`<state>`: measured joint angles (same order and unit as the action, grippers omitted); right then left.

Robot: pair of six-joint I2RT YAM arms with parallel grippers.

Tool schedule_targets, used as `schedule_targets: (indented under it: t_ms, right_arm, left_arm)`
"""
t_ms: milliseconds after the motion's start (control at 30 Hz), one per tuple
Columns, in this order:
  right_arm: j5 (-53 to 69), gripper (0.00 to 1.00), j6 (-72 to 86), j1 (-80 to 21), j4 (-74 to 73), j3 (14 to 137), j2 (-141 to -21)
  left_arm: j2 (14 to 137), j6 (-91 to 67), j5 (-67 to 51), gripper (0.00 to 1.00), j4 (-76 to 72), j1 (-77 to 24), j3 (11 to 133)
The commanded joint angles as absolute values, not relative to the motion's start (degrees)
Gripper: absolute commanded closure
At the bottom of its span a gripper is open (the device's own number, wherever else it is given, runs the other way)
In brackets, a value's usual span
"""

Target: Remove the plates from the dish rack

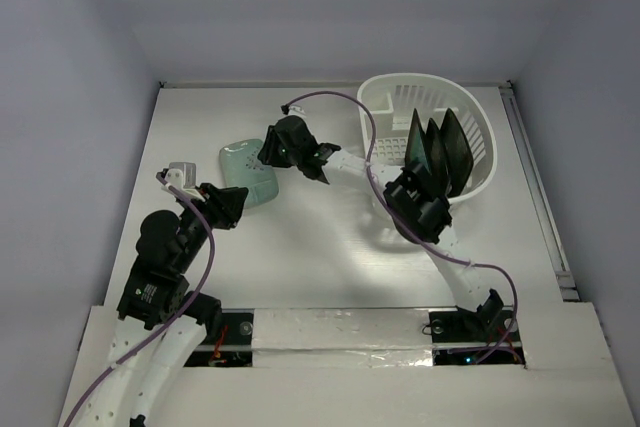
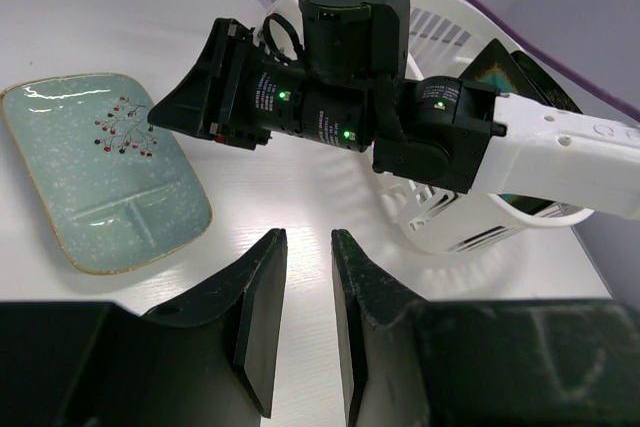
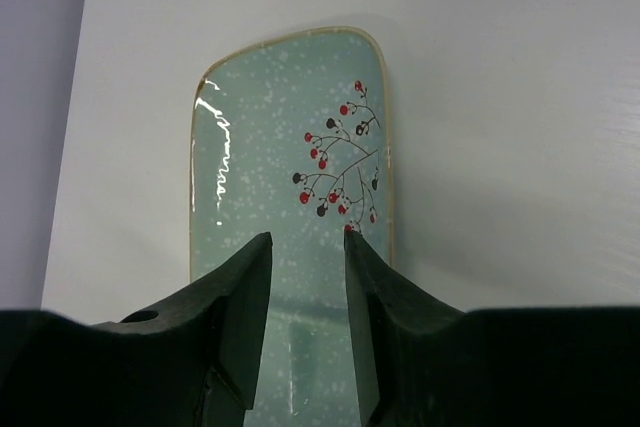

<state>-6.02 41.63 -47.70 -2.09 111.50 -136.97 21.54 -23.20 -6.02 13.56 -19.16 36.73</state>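
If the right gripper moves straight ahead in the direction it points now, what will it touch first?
Most likely the green plate lying flat on the table: the right gripper points at it with nothing between. Depth is unclear.

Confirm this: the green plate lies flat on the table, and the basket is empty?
Not quite. The green plate does lie flat on the table, but the basket is not empty: the top view shows dark plates standing in it.

White table [image 1: 300, 267] (glossy), pale walls [image 1: 300, 7], taped front ledge [image 1: 330, 332]
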Motion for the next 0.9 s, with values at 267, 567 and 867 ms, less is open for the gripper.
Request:
schedule_targets:
  t_ms: [267, 567, 867]
  right_arm:
    - [-9.40, 0.66, 32.36, -48.52, 2.63, 100.75, -114.30]
    - [-27.31, 1.00, 19.71, -48.52, -8.14, 84.65, -92.04]
    - [-36.39, 0.87, 16.79, -38.60, -28.62, 77.70, -77.18]
  left_arm:
    - [21.09, -23.29, -6.33, 0.77, 11.69, -19.42, 38.15]
    - [21.27, -23.29, -7.56, 0.77, 10.72, -19.42, 37.62]
    - [21.62, -23.47, -7.82, 0.79, 10.37, -19.42, 37.18]
